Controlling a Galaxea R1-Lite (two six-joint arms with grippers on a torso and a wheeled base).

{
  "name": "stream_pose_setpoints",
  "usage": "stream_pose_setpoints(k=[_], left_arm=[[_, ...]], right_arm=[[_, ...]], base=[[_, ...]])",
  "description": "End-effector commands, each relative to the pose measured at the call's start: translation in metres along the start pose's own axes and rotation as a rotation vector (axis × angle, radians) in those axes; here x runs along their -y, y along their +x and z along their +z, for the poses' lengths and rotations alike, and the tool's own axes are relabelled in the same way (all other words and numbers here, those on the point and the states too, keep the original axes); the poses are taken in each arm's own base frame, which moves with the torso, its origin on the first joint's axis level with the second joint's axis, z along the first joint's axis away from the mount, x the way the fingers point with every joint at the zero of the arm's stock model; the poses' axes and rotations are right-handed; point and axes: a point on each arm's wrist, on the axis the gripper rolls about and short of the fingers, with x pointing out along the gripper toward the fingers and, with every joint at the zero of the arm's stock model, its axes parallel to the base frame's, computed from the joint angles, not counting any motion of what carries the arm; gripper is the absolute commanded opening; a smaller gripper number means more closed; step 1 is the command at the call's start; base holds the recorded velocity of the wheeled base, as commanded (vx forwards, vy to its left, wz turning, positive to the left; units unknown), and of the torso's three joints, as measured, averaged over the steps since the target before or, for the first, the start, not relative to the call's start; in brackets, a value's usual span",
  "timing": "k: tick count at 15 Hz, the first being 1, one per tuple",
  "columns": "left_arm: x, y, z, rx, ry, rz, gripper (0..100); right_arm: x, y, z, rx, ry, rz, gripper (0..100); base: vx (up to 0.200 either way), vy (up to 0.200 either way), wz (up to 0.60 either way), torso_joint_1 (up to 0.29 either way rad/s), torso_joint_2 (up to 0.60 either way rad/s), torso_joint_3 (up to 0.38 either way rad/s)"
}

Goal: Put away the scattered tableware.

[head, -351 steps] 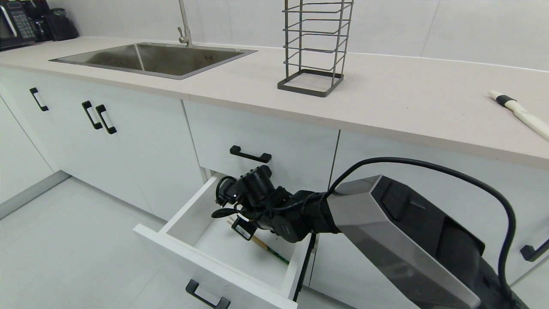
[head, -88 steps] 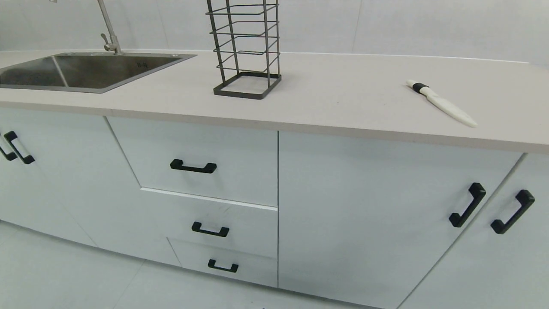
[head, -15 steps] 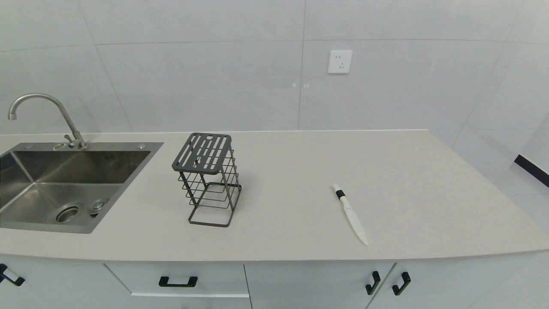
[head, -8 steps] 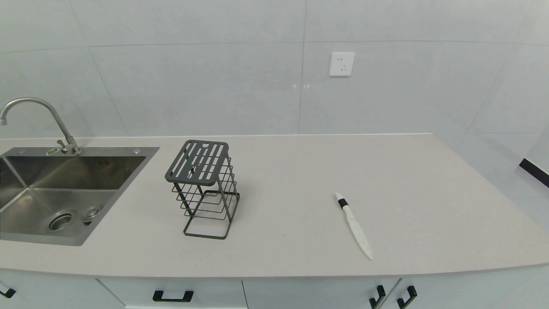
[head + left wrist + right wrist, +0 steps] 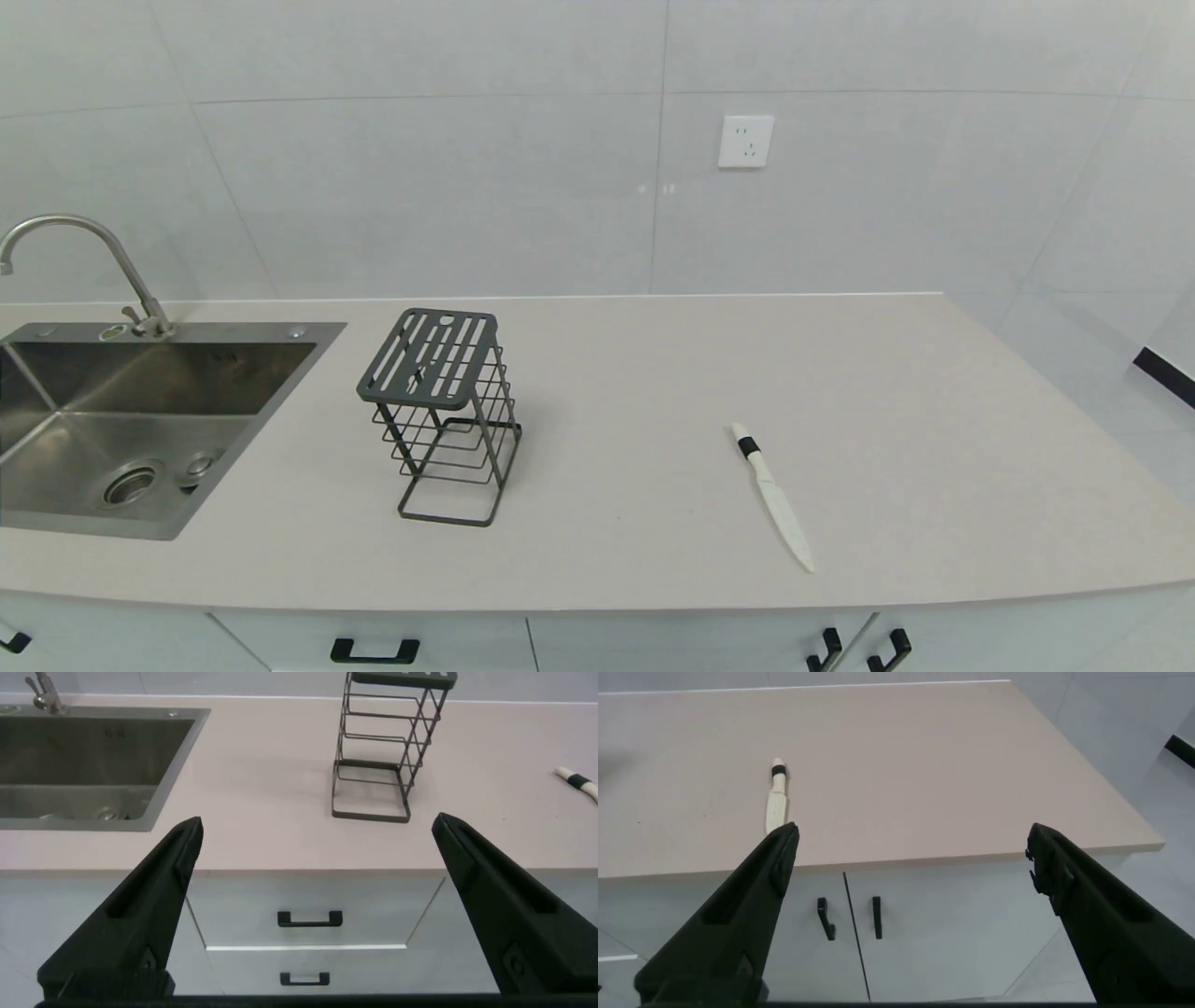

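Left wrist view, left gripper [image 5: 318,821] jaws wide, empty, right gripper [image 5: 912,828] likewise

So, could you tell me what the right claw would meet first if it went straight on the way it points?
Probably the right claw would first meet the front edge of the pale beige countertop, depth being unclear; the white knife with a black band lies off to one side.

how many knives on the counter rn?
1: a white knife lies on the countertop, right of the wire rack, apart from it. The sink is partly cut off; more could hide there.
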Motion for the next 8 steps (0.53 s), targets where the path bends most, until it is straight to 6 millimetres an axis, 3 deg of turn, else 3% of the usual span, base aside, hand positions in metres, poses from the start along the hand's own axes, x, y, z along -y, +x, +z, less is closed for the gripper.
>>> stream_pose_setpoints(k=[1,5,8], left_arm=[[0.0000,0.0001,0.0001,-0.001,-0.001,-0.001,100],[0.0000,0.0001,0.0001,-0.001,-0.001,-0.003,100],[0.0000,0.0001,0.0001,-0.001,-0.001,-0.001,100]], right_arm=[[0.0000,0.0000,-0.0001,-0.001,-0.001,0.000,100],[0.0000,0.0000,0.0001,0.001,-0.001,0.000,100],[0.0000,0.0000,-0.0001,-0.001,0.000,-0.001,100]], base=[[0.000,0.000,0.00,0.242,0.00,0.212],[0.000,0.000,0.00,0.261,-0.02,0.224],[0.000,0.000,0.00,0.047,-0.01,0.047]])
